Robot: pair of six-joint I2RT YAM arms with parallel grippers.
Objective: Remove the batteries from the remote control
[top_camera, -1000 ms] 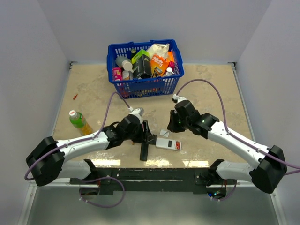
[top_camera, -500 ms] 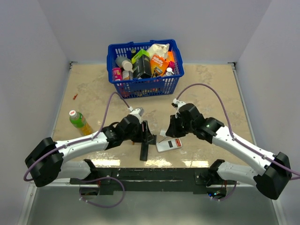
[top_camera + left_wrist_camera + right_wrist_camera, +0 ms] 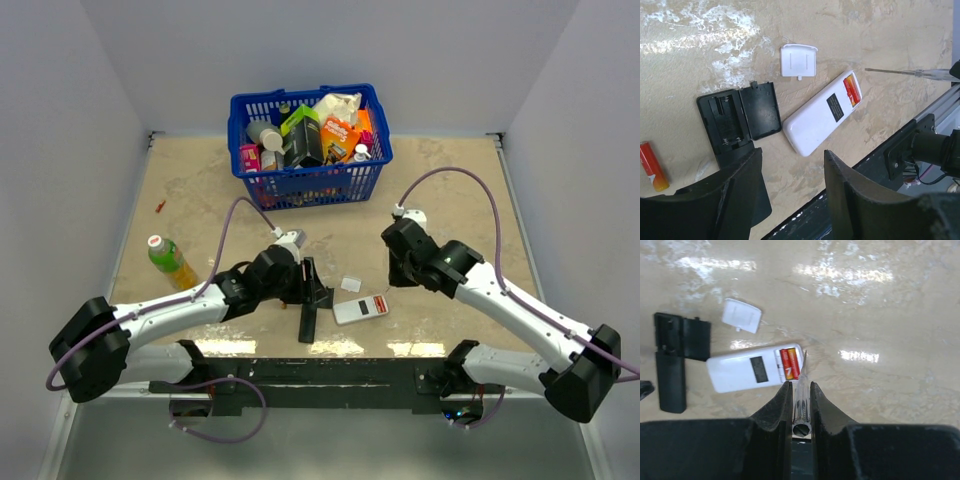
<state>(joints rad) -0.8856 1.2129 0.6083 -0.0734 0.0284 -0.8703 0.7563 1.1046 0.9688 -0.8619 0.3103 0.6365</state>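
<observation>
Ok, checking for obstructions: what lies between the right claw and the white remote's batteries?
Only the screwdriver the right claw grips, its tip near the batteries; right wrist view shows it.

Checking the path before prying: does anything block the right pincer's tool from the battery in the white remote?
Nothing visible does. The white cover lies apart, the battery shows bare in the white remote's open end, and the right pincer's tool points there.

Plain pale walls (image 3: 330, 50) enclose a beige marbled surface (image 3: 450, 190) on three sides; bright glare streaks lie along its near edge.
</observation>
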